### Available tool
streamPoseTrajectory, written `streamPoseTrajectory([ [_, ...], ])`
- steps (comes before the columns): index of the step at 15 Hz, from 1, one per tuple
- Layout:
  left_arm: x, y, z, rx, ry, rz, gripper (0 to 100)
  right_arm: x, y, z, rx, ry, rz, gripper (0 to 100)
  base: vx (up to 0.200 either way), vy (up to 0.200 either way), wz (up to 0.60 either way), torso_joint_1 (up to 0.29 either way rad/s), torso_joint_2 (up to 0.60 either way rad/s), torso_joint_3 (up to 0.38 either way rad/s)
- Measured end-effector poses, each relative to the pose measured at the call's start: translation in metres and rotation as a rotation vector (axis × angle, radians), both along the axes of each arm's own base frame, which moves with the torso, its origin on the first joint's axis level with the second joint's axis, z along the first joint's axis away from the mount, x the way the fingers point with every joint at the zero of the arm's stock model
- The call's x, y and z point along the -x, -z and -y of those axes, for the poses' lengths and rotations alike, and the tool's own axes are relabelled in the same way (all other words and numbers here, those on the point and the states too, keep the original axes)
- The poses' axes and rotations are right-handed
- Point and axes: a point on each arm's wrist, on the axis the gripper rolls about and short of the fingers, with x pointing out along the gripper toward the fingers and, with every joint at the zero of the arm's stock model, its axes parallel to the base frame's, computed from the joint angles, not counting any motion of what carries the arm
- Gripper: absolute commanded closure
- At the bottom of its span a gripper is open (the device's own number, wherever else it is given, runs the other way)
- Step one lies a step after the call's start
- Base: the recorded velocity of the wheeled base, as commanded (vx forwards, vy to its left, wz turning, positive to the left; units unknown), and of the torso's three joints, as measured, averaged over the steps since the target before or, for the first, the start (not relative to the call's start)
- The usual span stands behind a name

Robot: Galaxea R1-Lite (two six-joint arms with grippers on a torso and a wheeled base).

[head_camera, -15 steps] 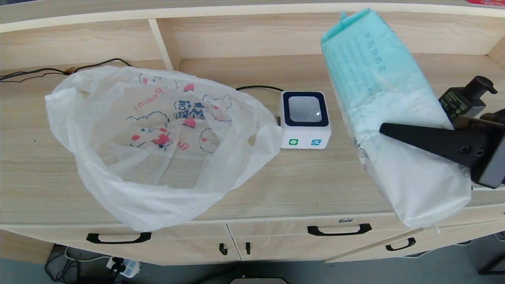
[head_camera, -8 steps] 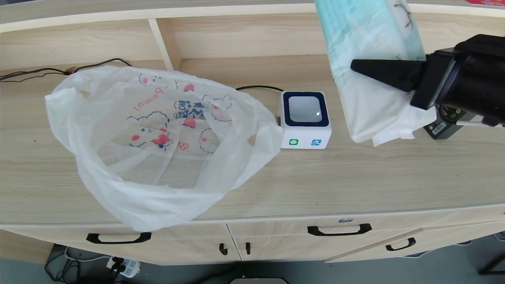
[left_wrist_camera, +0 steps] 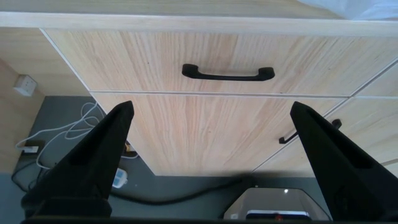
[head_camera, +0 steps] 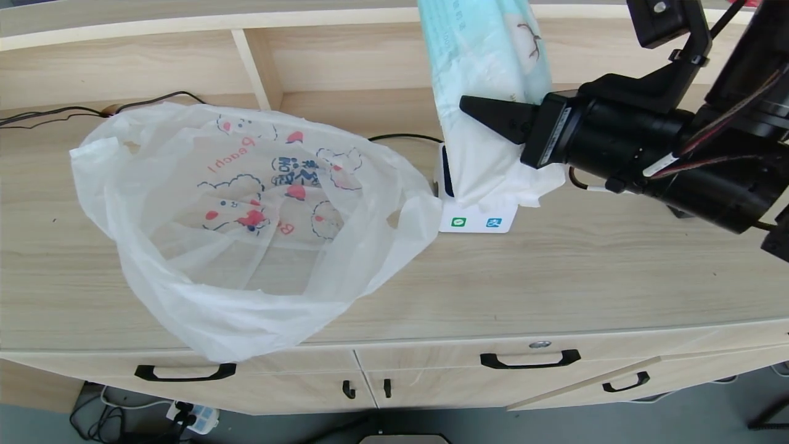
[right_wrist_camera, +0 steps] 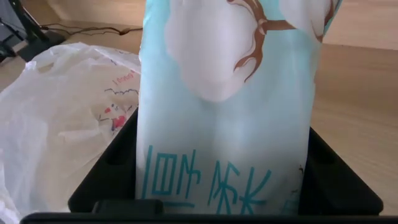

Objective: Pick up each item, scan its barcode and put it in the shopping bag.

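Note:
My right gripper [head_camera: 493,117] is shut on a tall teal-and-white tissue pack [head_camera: 478,74], holding it upright in the air directly over the white barcode scanner [head_camera: 474,219]. The pack's lower end hides the scanner's window. In the right wrist view the tissue pack [right_wrist_camera: 227,106] sits between the two black fingers [right_wrist_camera: 106,174]. The white shopping bag [head_camera: 246,228] with red and blue cartoon prints lies open on the counter to the left of the scanner. My left gripper [left_wrist_camera: 211,162] is open, down in front of the cabinet drawers.
The wooden counter [head_camera: 555,277] backs onto a shelf with a divider [head_camera: 256,61]. Black cables [head_camera: 92,110] run behind the bag. A dark item [head_camera: 678,211] lies half hidden behind my right arm. Drawers with black handles [head_camera: 530,359] run below the counter edge.
My right arm has lifted the tissue pack off the right side of the counter and carried it left, tilting it upright until it hangs over the scanner. The bag has not moved.

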Motion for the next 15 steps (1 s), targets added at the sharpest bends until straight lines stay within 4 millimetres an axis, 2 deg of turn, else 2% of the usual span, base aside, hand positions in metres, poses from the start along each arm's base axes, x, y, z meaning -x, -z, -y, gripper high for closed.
streamPoseTrajectory([
  [10, 0.0, 0.0, 0.0, 0.0, 0.0, 0.0, 0, -0.029, 0.004, -0.019, 0.006, 0.002, 0.004, 100, 0.0, 0.0, 0.0, 0.0, 0.0, 0.0],
  [15, 0.0, 0.0, 0.0, 0.0, 0.0, 0.0, 0, -0.039, 0.004, -0.013, 0.009, 0.033, 0.014, 100, 0.0, 0.0, 0.0, 0.0, 0.0, 0.0],
])
